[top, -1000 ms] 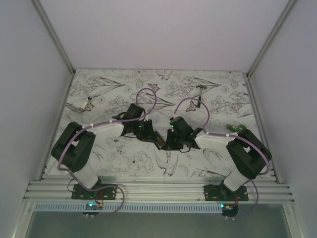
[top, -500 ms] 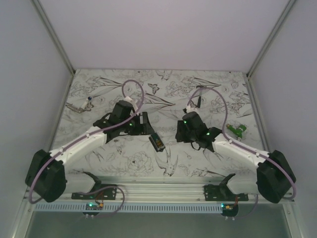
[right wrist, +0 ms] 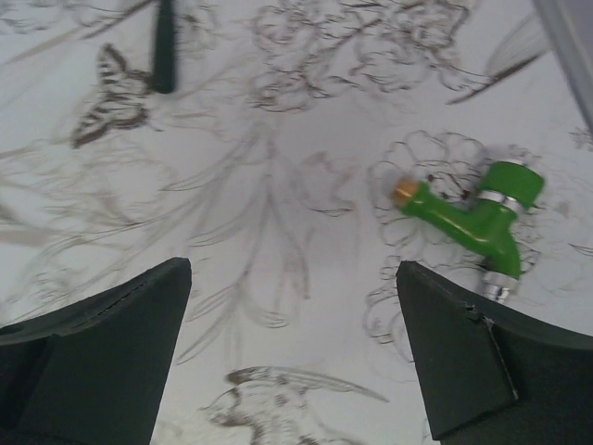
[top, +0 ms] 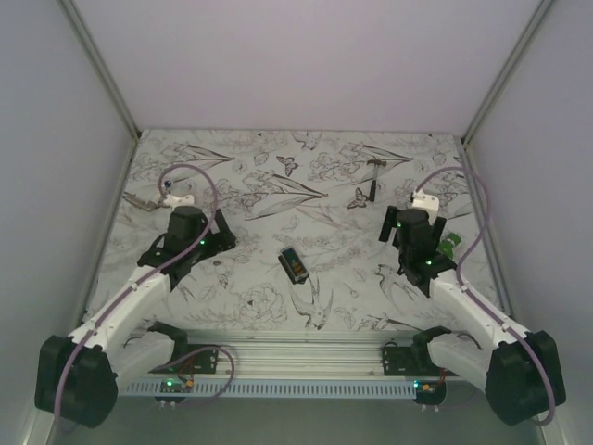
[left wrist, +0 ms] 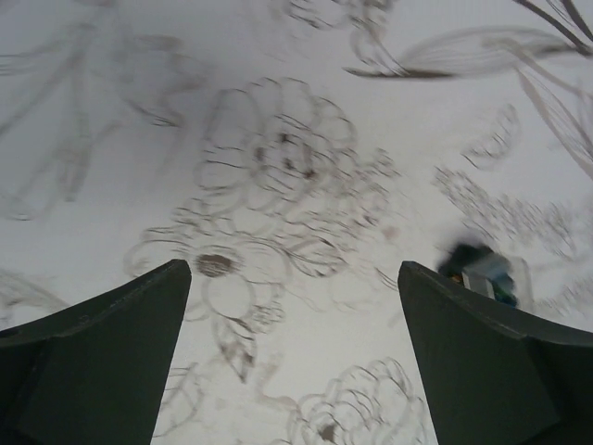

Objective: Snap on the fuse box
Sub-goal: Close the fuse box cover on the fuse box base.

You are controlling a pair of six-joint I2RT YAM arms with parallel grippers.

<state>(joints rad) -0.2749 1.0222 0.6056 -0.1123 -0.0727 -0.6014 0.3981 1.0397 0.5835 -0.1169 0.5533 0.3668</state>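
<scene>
Lying between wide-open grippers, fuse box [top: 295, 264], well apart from both

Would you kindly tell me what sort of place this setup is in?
Most likely a robotics lab test cell: two arms bolted to an aluminium rail, plain white enclosure walls, and a flower-printed table holding the fuse box.

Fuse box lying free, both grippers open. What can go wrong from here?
1. The fuse box lies loose mid-table; the top view is too small to confirm it is snapped, so it may be half-seated.
2. The green fitting sits close by the right gripper; a careless move might knock it.
</scene>
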